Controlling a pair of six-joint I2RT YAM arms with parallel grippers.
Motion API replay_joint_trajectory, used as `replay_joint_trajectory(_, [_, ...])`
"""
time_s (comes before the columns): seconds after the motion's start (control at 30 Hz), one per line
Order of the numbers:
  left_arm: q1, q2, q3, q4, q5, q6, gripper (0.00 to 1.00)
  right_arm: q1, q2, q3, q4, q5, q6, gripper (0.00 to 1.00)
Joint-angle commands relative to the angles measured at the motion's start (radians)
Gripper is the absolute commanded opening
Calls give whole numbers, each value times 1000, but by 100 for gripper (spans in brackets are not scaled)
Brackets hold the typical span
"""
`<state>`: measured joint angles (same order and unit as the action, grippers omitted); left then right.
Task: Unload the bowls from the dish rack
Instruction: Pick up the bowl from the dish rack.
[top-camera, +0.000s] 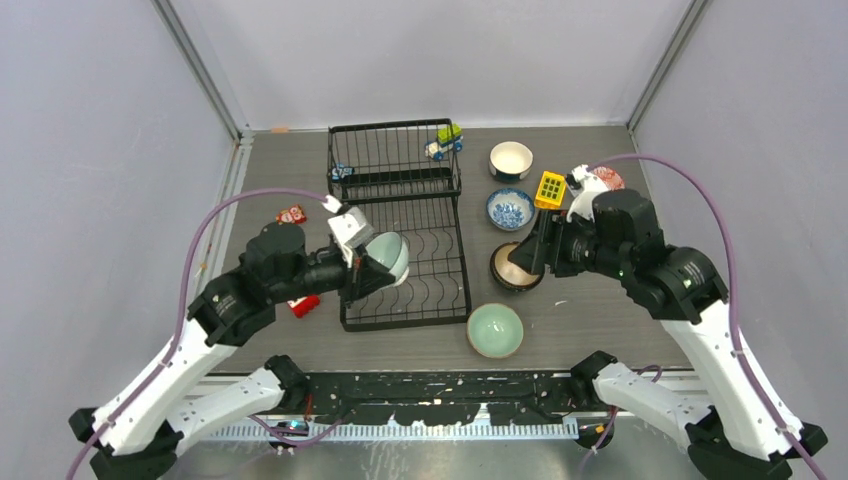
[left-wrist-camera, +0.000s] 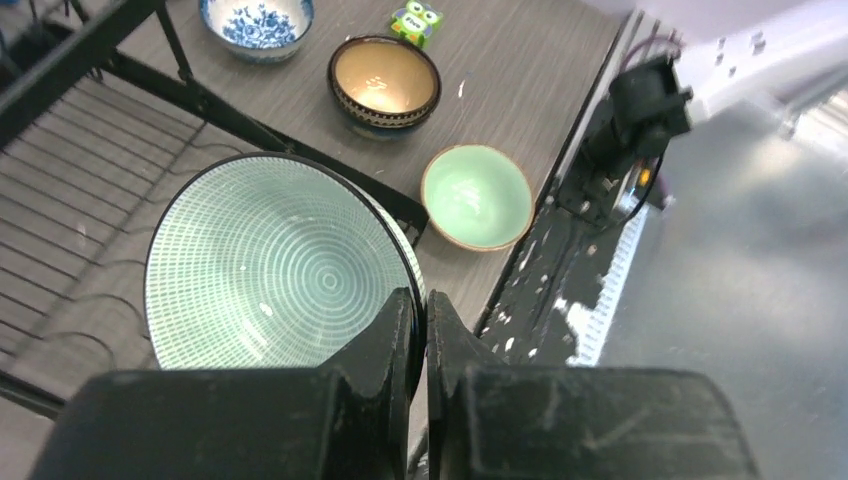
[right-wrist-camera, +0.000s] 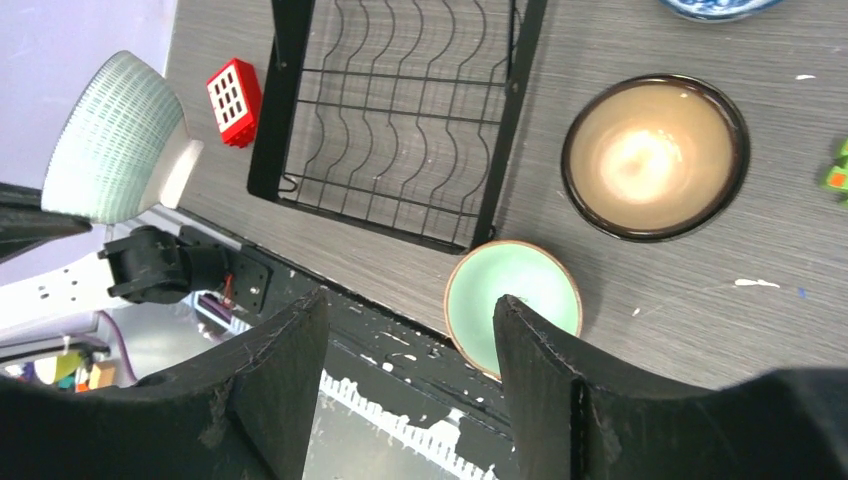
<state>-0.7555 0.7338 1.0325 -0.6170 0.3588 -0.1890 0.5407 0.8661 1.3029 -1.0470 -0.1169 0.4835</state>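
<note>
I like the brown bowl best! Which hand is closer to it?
The right hand is closer, open right by the brown bowl. The left hand is farther off, over the dish rack, shut on a teal bowl.

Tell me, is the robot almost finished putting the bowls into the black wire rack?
No. Still out: the pale green ceramic bowl, brown bowl, blue-and-white patterned bowl and white bowl sit on the table. In hand: the left gripper pinches the rim of the teal ringed bowl above the black wire dish rack. Next: setting it down; no other bowl shows in the rack.
</note>
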Motion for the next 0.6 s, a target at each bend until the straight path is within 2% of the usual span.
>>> replay_joint_trajectory(0.0, [-125,77,143,-71,-89,293,0,1,64,100,-12,-104,-2,66])
replay_joint_trajectory(0.17, [-343,148,200,-102,-248,498,0,26,165,210,-47,-138,-2,66])
replay_joint_trajectory(0.27, [-474,170,220,-111,-349,632,0,122,242,332,-121,-11,-38,66])
replay_joint_trajectory(0.33, [-578,181,222,-130,-479,756,0,236,305,419,-196,101,-67,66])
replay_joint_trajectory(0.4, [-669,216,234,-172,-576,838,0,292,369,481,-267,181,-86,66])
replay_joint_trajectory(0.47, [-741,260,242,-222,-649,894,0,306,397,498,-287,213,-97,66])
replay_joint_trajectory(0.57, [-789,298,219,-248,-685,943,0,331,426,499,-299,208,-113,66])
